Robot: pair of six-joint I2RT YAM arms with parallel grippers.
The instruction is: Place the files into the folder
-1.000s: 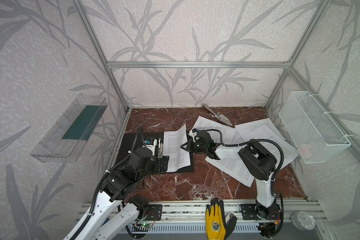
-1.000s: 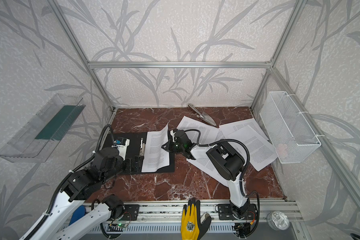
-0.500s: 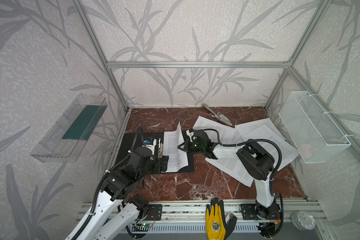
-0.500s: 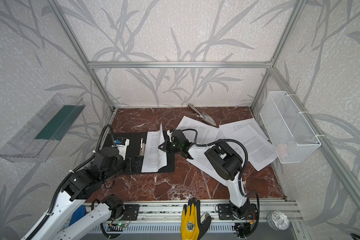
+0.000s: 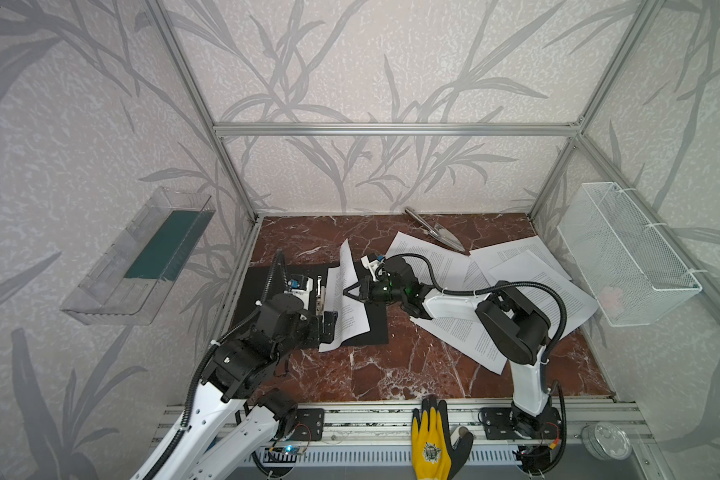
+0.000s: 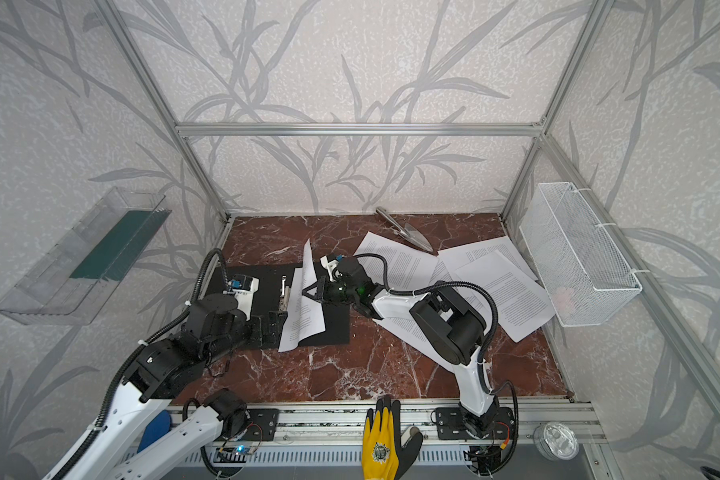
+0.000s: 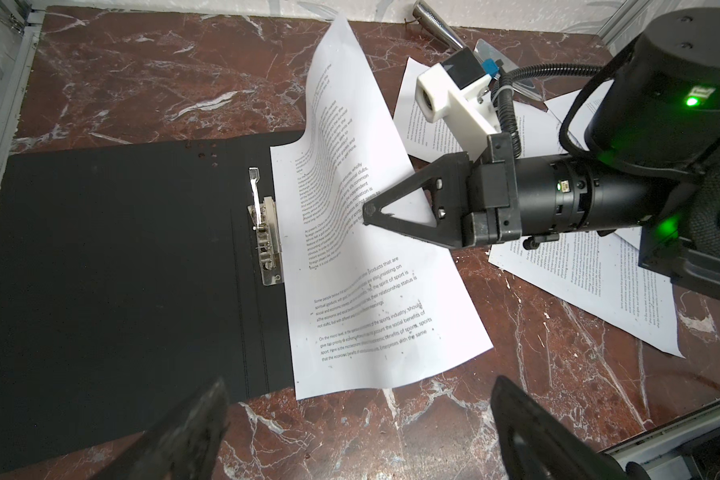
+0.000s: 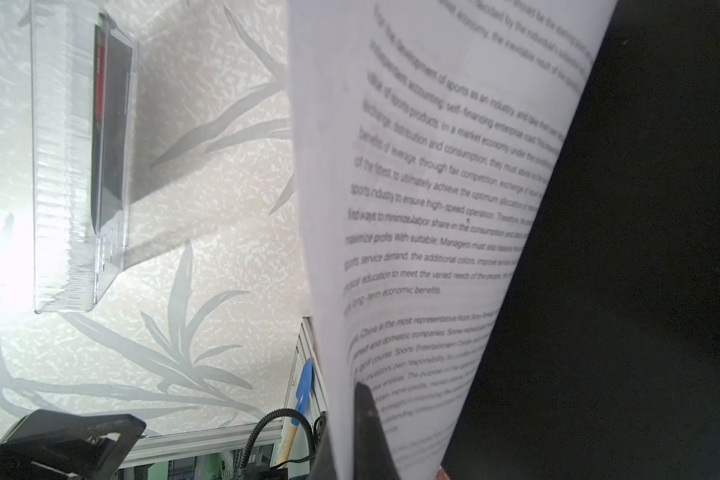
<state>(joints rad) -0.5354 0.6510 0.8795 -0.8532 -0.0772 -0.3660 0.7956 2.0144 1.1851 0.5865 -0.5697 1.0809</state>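
One sheet [image 7: 371, 291] (seemingly pinched) over folder [image 7: 121, 249]

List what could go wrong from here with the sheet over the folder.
1. The right gripper pinches the sheet by one edge and it buckles; pushing further may crease it.
2. Its near end overhangs the folder; released now, it would likely stay crooked.
3. Its edge lies beside the metal clip and could snag.

Marble tbl [image 5: 391, 365] w/ folder [image 5: 377, 328], files [image 5: 537, 274], trowel [image 5: 437, 230]

Left gripper [image 7: 360, 384] gapes wide; right gripper [image 7: 366, 214] is pinched shut, arm stretched leftward.
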